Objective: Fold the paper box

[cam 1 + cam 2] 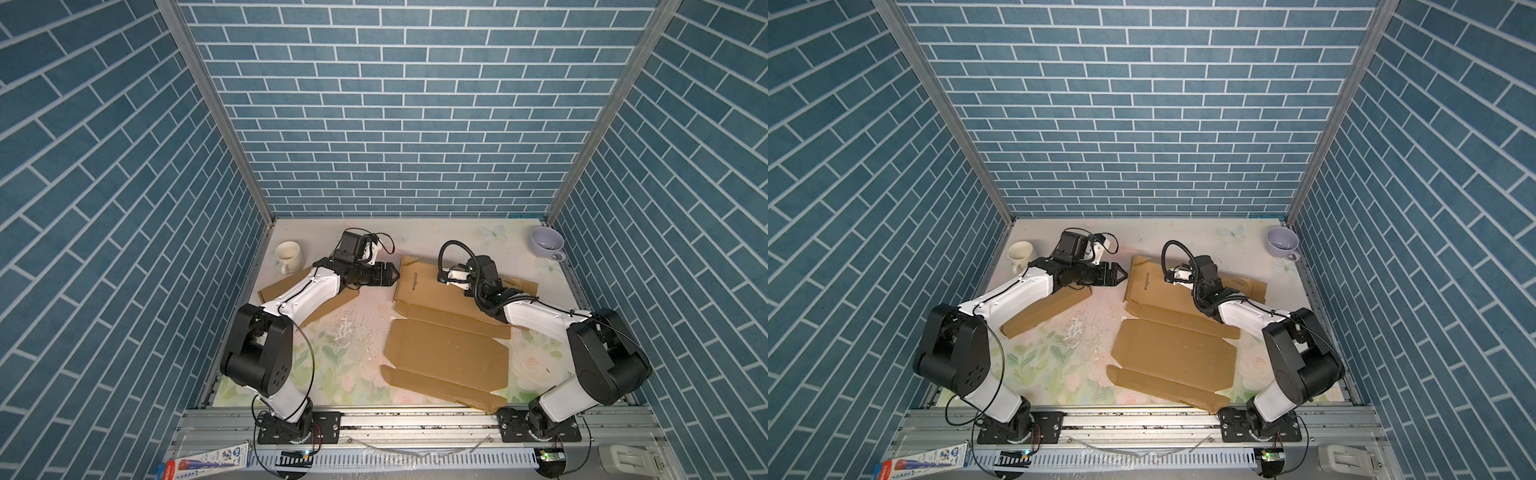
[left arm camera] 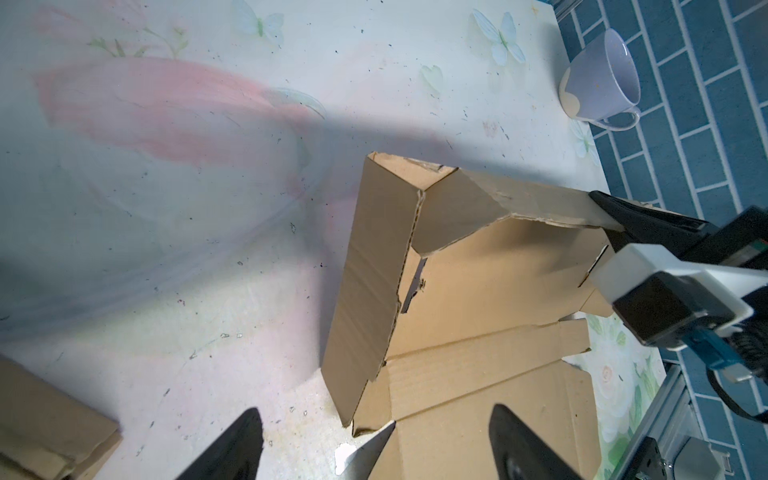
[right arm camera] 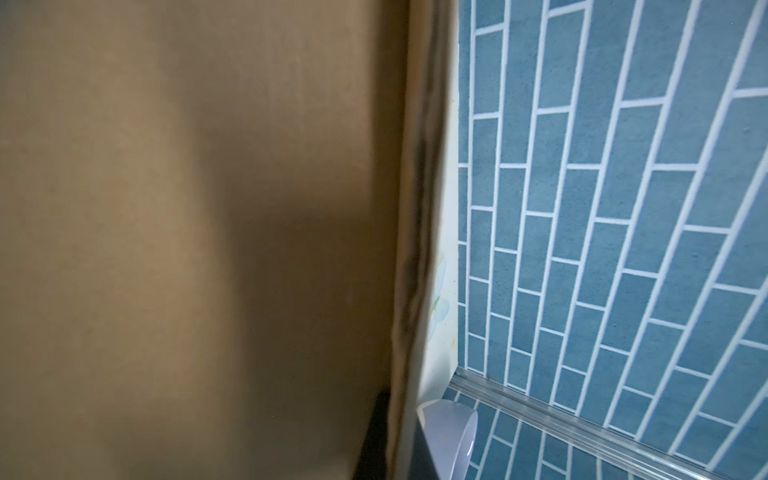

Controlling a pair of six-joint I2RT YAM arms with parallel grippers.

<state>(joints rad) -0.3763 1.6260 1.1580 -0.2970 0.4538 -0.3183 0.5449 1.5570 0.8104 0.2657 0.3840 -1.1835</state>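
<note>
Paper box, centre-right in both top views: early stage, judged, with side flap and rear flap raised and remaining panels flat; right gripper pinched on rear flap; left gripper wide, empty, just beside side flap.

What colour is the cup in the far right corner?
The rounded ceramic cup is pale lilac, clearest in the left wrist view.

The brown cardboard paper box lies opened out, mostly flat, on the table's right half. One side flap stands upright.
</note>
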